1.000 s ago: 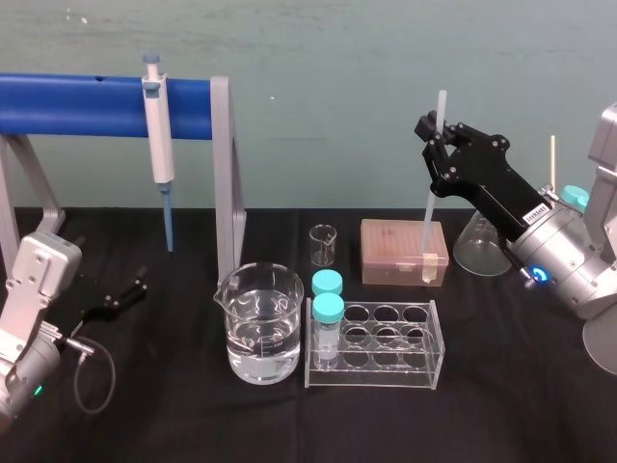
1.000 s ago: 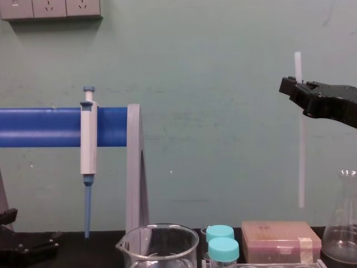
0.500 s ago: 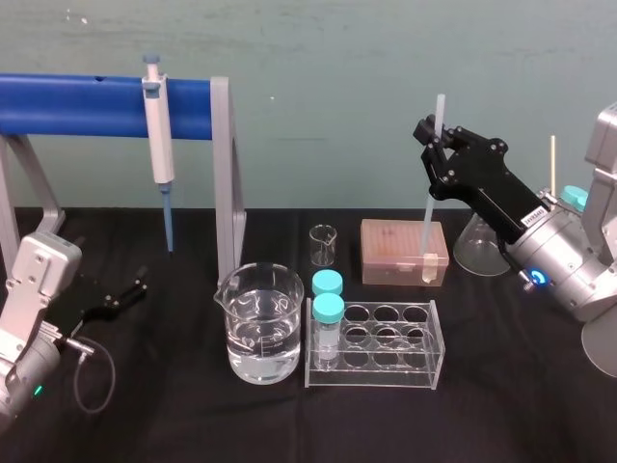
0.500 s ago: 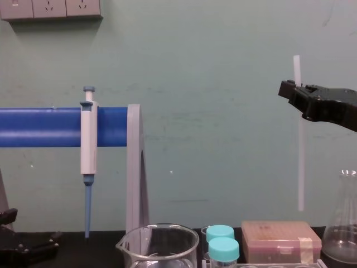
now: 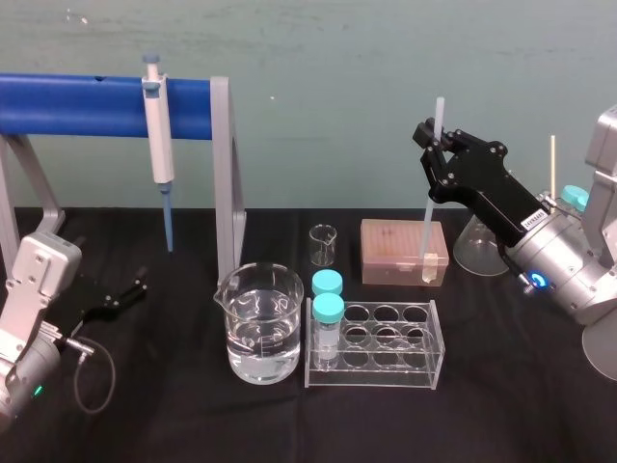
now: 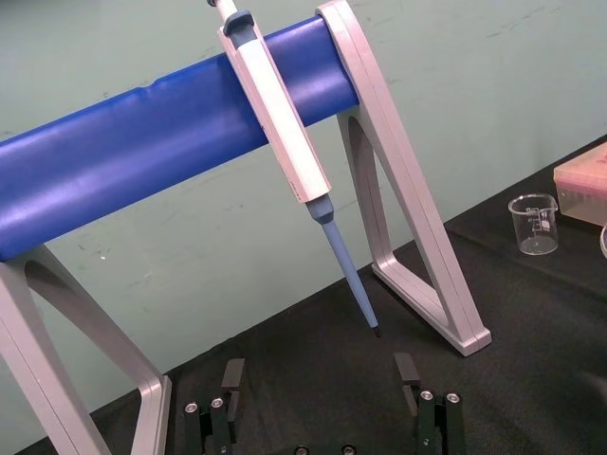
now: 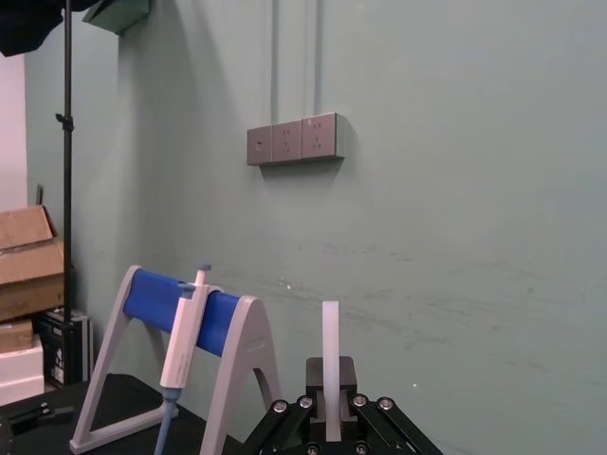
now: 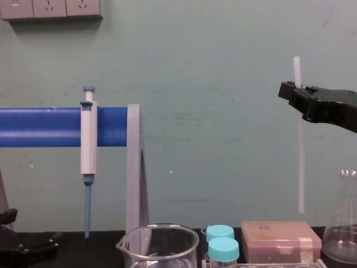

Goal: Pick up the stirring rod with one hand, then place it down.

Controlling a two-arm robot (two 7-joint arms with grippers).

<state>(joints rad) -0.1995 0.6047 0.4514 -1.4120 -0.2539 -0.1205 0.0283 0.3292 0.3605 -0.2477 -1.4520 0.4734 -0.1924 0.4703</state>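
R gripper (image 5: pixel 433 147) pinches the rod (image 5: pixel 430 207) near its top, upright in air over the box (image 5: pixel 403 249), L gripper (image 5: pixel 116 294) parked low-left, spread; we reckon pick's done, next: lower it clear of the flask (image 5: pixel 472 253), then let go.

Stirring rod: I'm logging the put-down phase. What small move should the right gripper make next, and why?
Probably ease the right gripper straight down a little. It is shut on the stirring rod, which hangs upright, its lower end clear of the pink box, so it must descend before release. The left gripper sits parked left on the table.
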